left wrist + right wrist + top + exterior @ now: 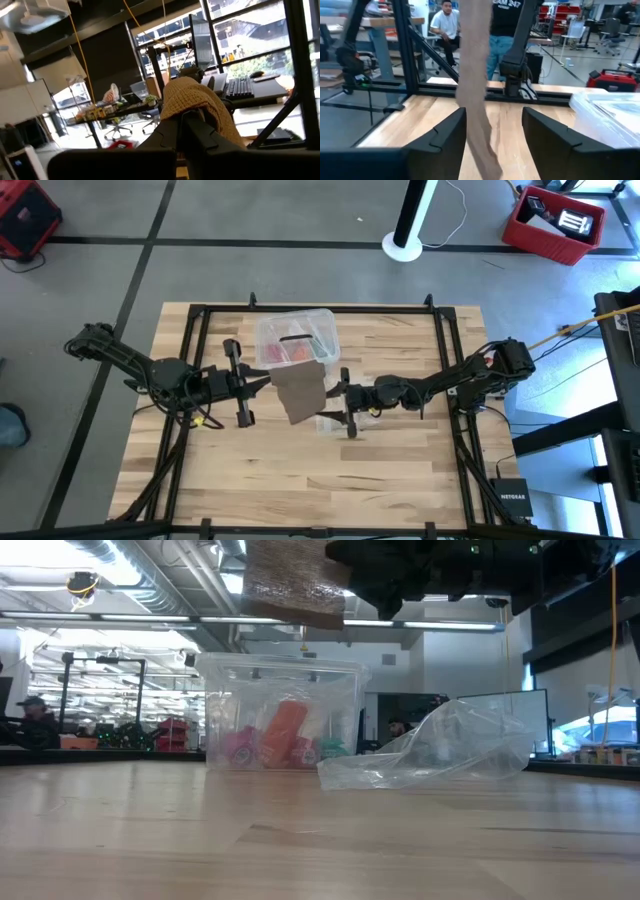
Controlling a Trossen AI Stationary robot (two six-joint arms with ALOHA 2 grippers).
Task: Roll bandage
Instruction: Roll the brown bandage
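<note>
- Hanging above the middle of the table (400, 480), the bandage (300, 392) is a brown-tan strip lifted clear of the wood, in front of the clear plastic box (296, 338) with red contents.
- One end is clenched in the left hand (262, 383), fabric bunched over its closed fingers.
- The strip drops between the right hand's (338, 392) spread fingers, which have not pinched it.
- A crinkled clear plastic bag (440, 752) lies beside the box.
</note>
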